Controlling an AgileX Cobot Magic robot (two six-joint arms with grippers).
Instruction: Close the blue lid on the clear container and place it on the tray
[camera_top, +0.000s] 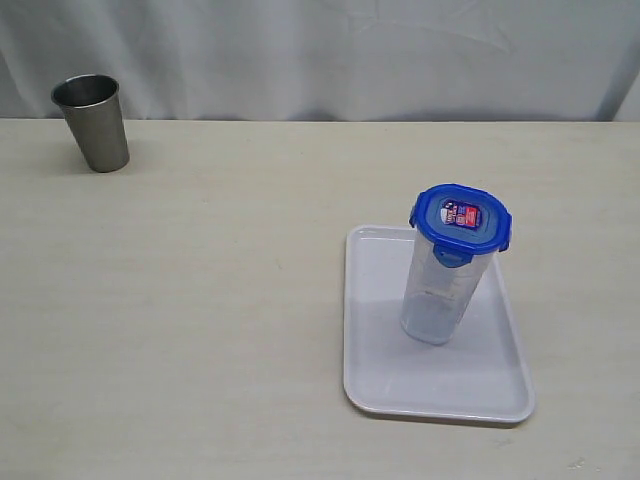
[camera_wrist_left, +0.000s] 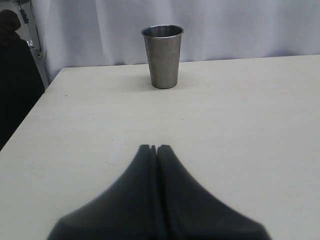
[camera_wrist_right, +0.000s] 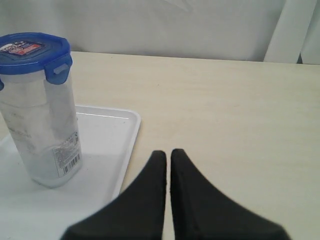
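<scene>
While upright on the tray (camera_top: 380, 390) with the blue lid (camera_top: 461, 215) on, the clear container (camera_top: 437, 300) looks light, stiff and slick, best gripped mid-body; left hand (camera_wrist_left: 154, 147) and right hand (camera_wrist_right: 167, 152) clenched, empty.

brushed steel cup (camera_top: 92, 122), glossy plastic tray (camera_top: 380, 380)

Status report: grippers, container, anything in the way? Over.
Left gripper shut, empty; right gripper shut, empty. Blue lid on clear container, upright on tray. Steel cup far off, nothing blocking.
</scene>
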